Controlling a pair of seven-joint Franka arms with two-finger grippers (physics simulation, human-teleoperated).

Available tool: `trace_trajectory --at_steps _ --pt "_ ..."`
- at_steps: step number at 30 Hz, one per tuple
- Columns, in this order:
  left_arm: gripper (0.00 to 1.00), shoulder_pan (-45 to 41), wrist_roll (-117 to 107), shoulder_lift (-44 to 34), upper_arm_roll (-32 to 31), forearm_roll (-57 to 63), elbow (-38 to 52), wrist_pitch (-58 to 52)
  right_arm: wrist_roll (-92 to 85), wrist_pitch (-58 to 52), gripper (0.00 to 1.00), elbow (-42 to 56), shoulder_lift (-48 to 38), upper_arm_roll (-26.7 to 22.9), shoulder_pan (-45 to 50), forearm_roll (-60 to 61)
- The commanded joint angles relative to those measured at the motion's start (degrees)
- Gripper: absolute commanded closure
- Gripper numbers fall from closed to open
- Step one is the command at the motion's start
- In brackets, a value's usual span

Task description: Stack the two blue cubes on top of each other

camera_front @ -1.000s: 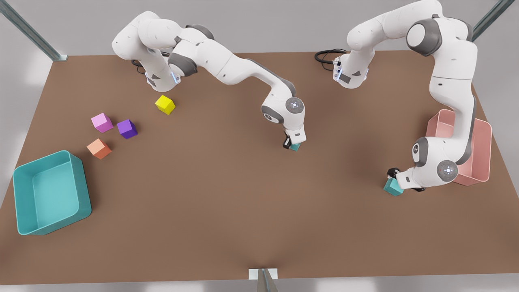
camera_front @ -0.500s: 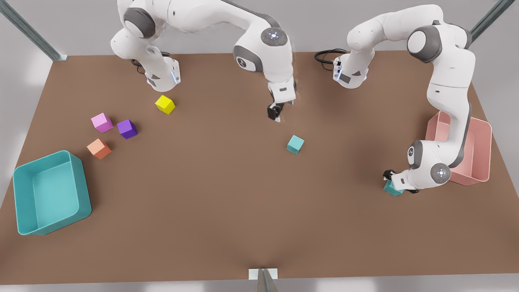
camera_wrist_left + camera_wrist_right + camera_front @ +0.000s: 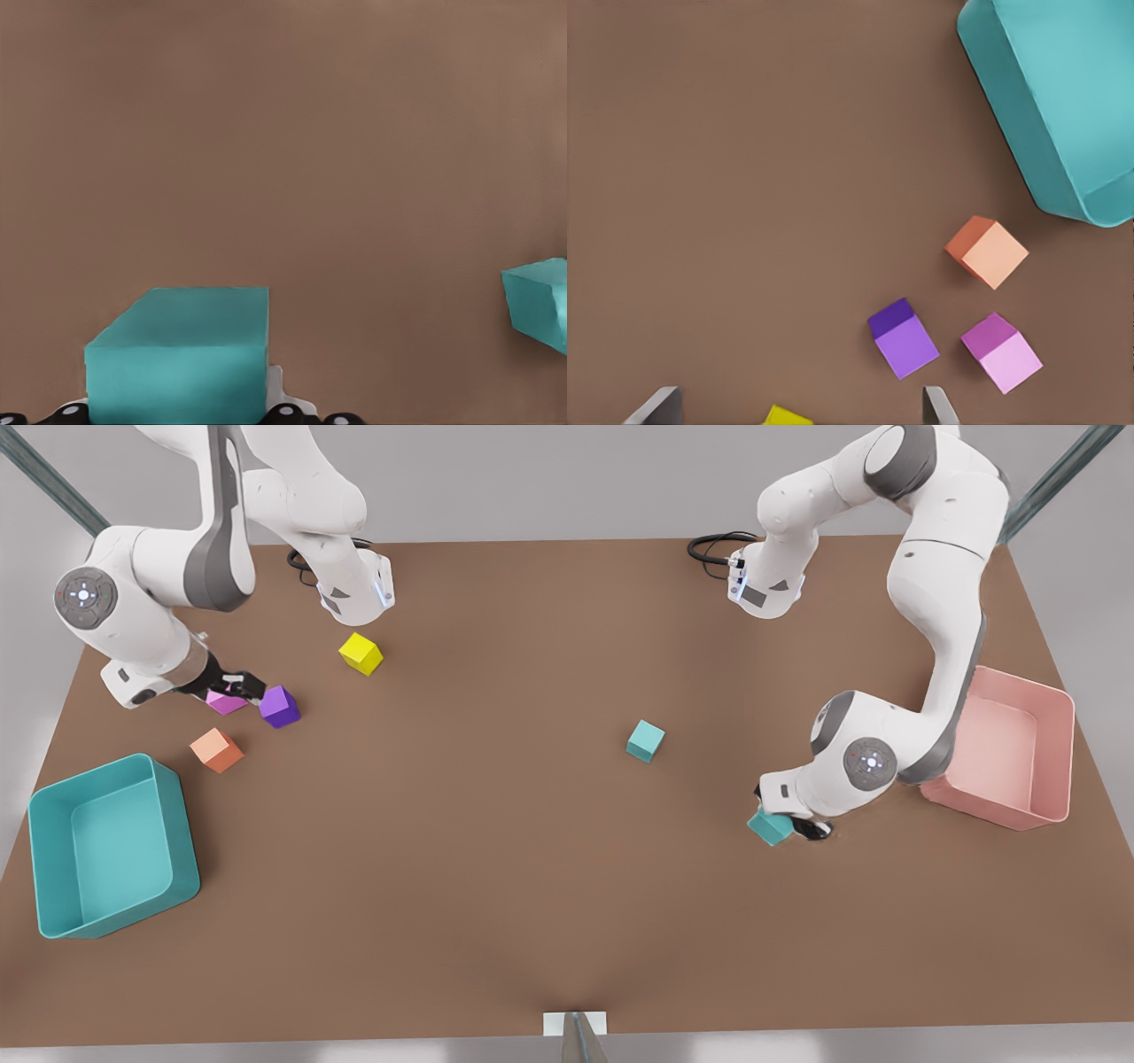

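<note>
One blue cube point(image 3: 646, 740) lies alone near the table's middle and appears off to the side as blue cube point(image 3: 540, 301) in the left wrist view. The other blue cube point(image 3: 769, 826) sits in my left gripper point(image 3: 784, 822), on the front view's right, just above the table. In the left wrist view that held cube point(image 3: 182, 359) fills the space between the jaws of the left gripper point(image 3: 177, 416), which is shut on it. My right gripper point(image 3: 232, 685) hovers open at the front view's left over the coloured cubes; its fingertips point(image 3: 939, 405) stand wide apart.
A yellow cube point(image 3: 361, 654), purple cube point(image 3: 278, 707), pink cube point(image 3: 226, 702) and orange cube point(image 3: 216, 750) lie at the left. A teal bin point(image 3: 186, 841) stands at the front left, a pink bin point(image 3: 1001, 808) at the right.
The right arm let go of the middle blue cube, rose and swung left over the coloured cubes. The left gripper carried its blue cube leftward toward the middle.
</note>
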Motion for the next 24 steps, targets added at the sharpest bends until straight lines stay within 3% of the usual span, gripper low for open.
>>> trace_trajectory --at_steps 1,5,8,11,24 --pt "0.31 -4.3 -42.7 -1.2 -1.4 0.0 -0.5 -6.7 -1.8 1.6 0.00 0.4 0.1 0.1 0.0 -0.3" --pt "0.31 -6.5 -55.8 -2.0 -7.6 0.0 -4.1 -5.9 -4.3 2.3 0.00 0.5 0.3 -0.3 -0.3 -0.3" --pt "0.30 -6.4 -59.0 -6.2 -8.5 0.0 -13.8 2.9 -3.5 2.2 0.00 0.5 0.3 -0.3 -0.2 -0.2" --pt "0.30 -6.6 -61.0 -6.6 -10.6 0.0 -15.1 3.1 -3.5 2.3 0.00 0.6 0.3 -0.4 -0.4 0.1" --pt "0.30 -7.6 -61.0 -3.1 -10.2 2.6 -20.2 10.9 -3.5 2.3 0.00 1.3 0.4 -0.6 -0.4 0.2"
